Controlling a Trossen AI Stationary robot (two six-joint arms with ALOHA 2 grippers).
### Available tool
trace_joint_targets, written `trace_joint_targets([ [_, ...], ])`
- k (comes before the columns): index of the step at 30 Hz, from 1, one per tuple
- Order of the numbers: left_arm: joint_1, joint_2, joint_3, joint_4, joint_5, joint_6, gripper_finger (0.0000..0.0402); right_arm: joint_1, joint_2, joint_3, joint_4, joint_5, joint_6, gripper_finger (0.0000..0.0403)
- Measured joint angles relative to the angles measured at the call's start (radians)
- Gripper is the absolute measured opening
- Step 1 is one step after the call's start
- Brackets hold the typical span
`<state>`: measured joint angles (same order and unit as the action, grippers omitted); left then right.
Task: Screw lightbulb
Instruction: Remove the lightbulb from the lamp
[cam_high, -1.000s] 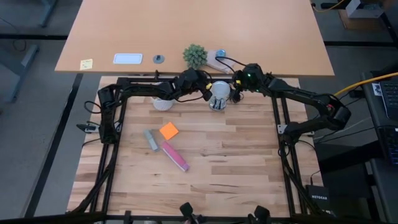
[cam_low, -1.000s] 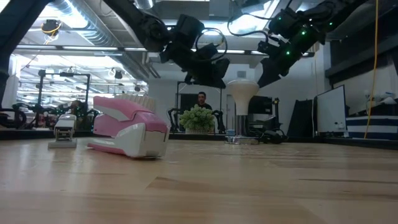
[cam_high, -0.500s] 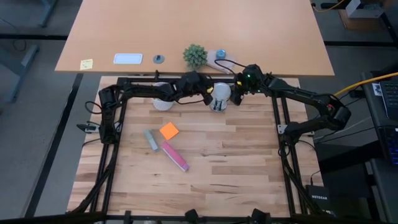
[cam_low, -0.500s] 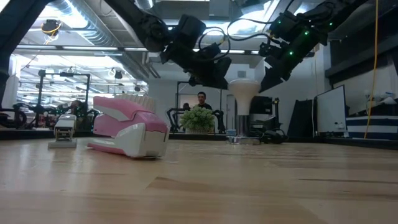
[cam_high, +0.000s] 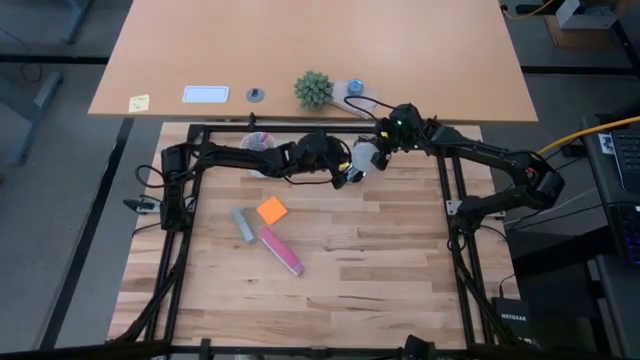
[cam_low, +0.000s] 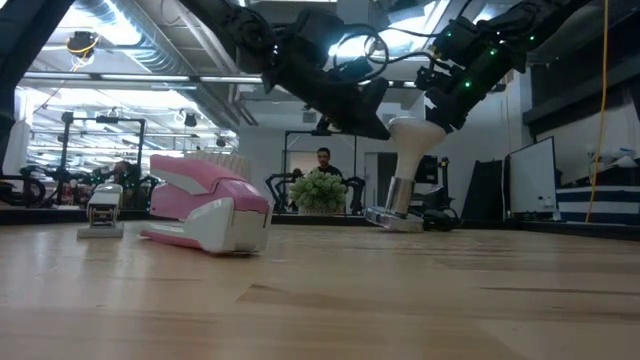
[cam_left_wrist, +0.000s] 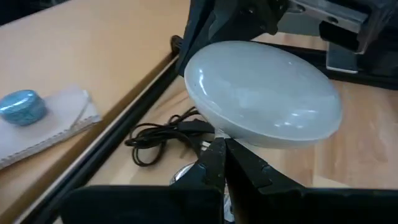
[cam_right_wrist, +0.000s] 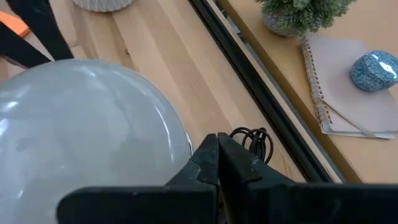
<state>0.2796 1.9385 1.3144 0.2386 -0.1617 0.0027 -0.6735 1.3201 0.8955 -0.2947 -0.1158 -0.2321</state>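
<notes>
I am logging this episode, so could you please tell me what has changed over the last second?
The lightbulb went from upright to tilted, its base at the socket. The left gripper shifted toward the near edge of the table; the right gripper barely moved. Stapler and orange pad stayed.

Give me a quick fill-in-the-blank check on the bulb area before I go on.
1. In the low view the lightbulb stands ____, not upright, with its base down at the socket.
2. The cord coiled by the socket is ____ in colour.
3. The square note near the pink stapler is ____.
4. The left gripper and the right gripper sit on opposite sides of the ____.

Missing words: tilted; black; orange; lightbulb
</notes>
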Motion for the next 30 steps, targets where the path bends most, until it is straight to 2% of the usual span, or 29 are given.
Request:
trace_joint_targets([
  [5, -0.005, 0.0, 0.0, -0.038, -0.078, 0.012, 0.0, 0.0, 0.0, 0.0, 0.0, 0.0, 0.0, 0.0003],
  [9, -0.001, 0.0, 0.0, -0.113, -0.089, -0.008, 0.0, 0.0, 0.0, 0.0, 0.0, 0.008, -0.001, 0.0003],
  [17, -0.017, 0.0, 0.0, -0.239, -0.089, -0.06, 0.0, -0.001, 0.0, 0.0, 0.0, 0.116, -0.054, 0.0003],
  [21, -0.032, 0.0, 0.0, -0.319, -0.117, -0.089, 0.0, -0.001, -0.016, 0.001, -0.013, 0.206, -0.062, 0.0003],
  [25, -0.039, -0.002, 0.0, -0.374, -0.204, -0.101, 0.0, -0.001, -0.048, 0.035, -0.116, 0.283, -0.062, 0.0003],
  [30, -0.036, -0.029, -0.001, -0.376, -0.232, -0.1, 0.0, -0.001, -0.106, 0.113, -0.328, 0.287, -0.062, 0.0003],
])
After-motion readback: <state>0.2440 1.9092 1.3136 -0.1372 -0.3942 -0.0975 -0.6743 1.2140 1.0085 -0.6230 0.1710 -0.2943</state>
